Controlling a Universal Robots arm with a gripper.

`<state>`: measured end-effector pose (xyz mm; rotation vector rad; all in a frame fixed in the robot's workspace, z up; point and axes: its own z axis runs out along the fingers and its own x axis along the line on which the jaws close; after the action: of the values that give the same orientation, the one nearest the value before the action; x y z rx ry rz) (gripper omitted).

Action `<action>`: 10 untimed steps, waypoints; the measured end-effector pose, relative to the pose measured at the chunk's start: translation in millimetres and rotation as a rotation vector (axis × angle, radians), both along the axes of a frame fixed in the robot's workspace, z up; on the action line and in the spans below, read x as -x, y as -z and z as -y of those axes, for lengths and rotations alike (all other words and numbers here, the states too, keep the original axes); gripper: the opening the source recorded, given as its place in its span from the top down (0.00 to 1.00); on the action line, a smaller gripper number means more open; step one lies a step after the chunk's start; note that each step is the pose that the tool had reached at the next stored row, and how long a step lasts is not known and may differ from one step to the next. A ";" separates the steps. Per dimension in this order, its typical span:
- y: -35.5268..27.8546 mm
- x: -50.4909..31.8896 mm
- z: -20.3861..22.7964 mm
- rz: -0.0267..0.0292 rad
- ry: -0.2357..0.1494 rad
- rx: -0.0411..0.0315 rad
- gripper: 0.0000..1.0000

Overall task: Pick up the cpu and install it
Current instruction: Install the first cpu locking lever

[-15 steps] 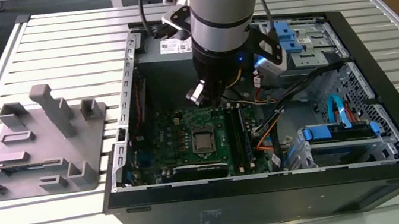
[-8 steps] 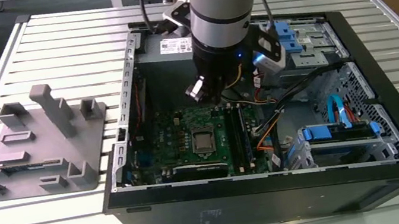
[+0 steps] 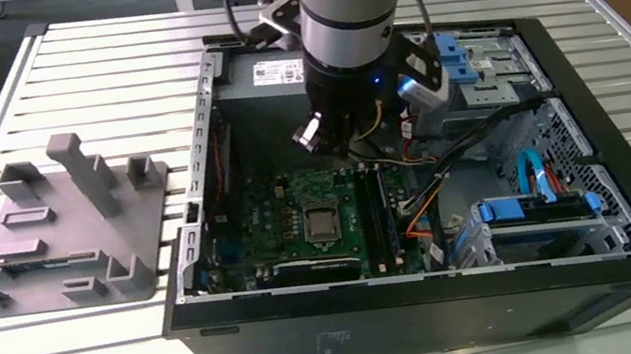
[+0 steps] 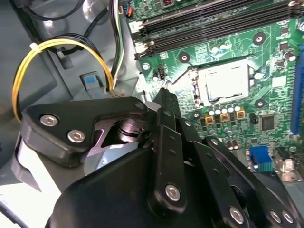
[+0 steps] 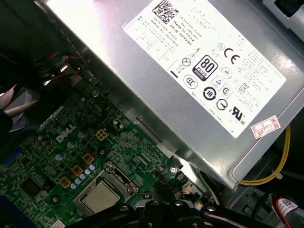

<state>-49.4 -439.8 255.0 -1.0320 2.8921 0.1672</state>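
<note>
The cpu point(image 4: 223, 81) is a small silver square lying flat in the metal-framed socket point(image 3: 323, 221) of the green board point(image 3: 282, 206) inside the open computer case. It also shows in the first wrist view, cpu point(image 5: 100, 196), with the frame around it. My gripper point(image 4: 164, 95) hangs above the board, beside the socket and apart from the cpu, its black fingers brought together to a narrow tip with nothing seen between them. In the exterior view the gripper point(image 3: 347, 160) sits under the arm, just behind the socket.
A grey plastic holder point(image 3: 59, 237) with upright blocks stands on the slatted table at the exterior view's left. The silver power supply point(image 5: 204, 71) rises close behind the gripper. Memory slots point(image 4: 209, 23), yellow cables point(image 4: 28, 71) and blue drive bays point(image 3: 536, 208) crowd the case.
</note>
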 end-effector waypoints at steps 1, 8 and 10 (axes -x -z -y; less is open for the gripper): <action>0.0 -0.2 -1.2 0.0000 0.004 0.0000 0.89; 4.0 -0.4 -6.6 0.0000 0.017 0.0004 0.89; 6.3 -0.4 -7.1 0.0000 0.019 0.0007 0.89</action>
<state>-49.0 -432.7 248.7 -1.0038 2.9013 0.1651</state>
